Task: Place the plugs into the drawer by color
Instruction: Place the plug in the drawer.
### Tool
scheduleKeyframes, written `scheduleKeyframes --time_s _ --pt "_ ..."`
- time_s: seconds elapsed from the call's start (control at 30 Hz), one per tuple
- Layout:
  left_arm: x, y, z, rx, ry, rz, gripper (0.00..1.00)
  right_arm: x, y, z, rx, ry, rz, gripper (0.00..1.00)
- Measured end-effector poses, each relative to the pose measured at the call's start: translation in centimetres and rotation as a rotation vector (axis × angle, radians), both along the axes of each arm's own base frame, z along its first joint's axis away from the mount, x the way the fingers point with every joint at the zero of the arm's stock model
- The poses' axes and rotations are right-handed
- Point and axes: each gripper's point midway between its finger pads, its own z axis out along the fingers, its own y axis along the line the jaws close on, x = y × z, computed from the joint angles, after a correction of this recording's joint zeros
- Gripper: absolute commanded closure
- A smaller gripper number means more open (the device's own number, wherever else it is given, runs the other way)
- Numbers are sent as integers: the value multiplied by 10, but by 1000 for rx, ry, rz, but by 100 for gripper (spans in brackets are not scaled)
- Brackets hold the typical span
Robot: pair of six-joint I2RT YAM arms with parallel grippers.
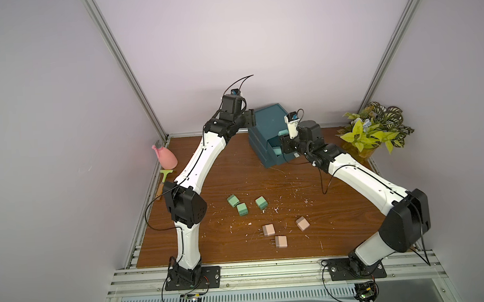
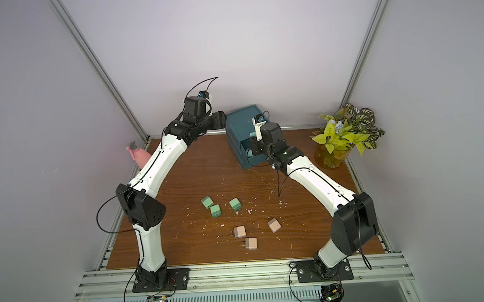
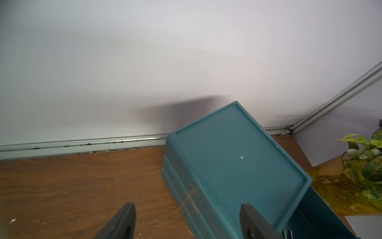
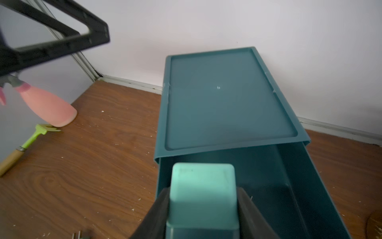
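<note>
Teal cube plug (image 4: pixel 203 186) clamped in right claw (image 4: pixel 203 199), drawer (image 4: pixel 227 103) open, left claw (image 3: pixel 187 208) apart

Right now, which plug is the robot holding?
The teal-blue plug, pinched in the right gripper over the open drawer. The three green plugs and three beige-pink plugs all lie loose on the table.

Bare table (image 1: pixel 280 184) lies open between the teal chest (image 1: pixel 267 118) and the green plugs (image 1: pixel 241 209) and beige plugs (image 1: pixel 268 230) nearer the front. The right gripper (image 4: pixel 202 192), clamped on a teal plug (image 4: pixel 203 178), fills the space over the pulled-out drawer (image 4: pixel 293 175), and the left gripper (image 3: pixel 188 207), jaws spread, crowds the chest's left edge. A potted plant (image 1: pixel 374 129) blocks the back right corner.
</note>
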Motion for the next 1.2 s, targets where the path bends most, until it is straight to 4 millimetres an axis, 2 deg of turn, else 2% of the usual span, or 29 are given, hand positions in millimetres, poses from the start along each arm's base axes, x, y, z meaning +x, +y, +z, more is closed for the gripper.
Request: scheduleKeyframes --time_s 0.13,0.23,0.53,0.7,0.8,0.9,1.03,1.13,1.2 --pt "9 -9 -20 6 30 -16 24 14 4 -32 -39 92 16 64" --pt "14 -13 -30 10 44 -24 23 19 5 -46 -64 122 24 61" --pt "24 -22 -35 2 41 -47 22 19 5 -44 -70 120 35 40" --pt "28 -26 -50 6 66 -59 23 18 3 -42 -68 121 43 36" --pt "30 -28 -61 10 85 -64 24 13 0 -29 -56 100 42 36" --pt "32 -31 -70 12 100 -71 25 -6 -11 -2 -23 41 38 36" --pt "32 -34 -77 10 114 -83 26 -45 -33 33 34 -68 25 36" --pt "32 -34 -77 7 115 -87 27 -69 -51 33 52 -116 -1 36" --pt "31 -35 -77 5 115 -90 27 -80 -61 17 46 -115 -20 36"
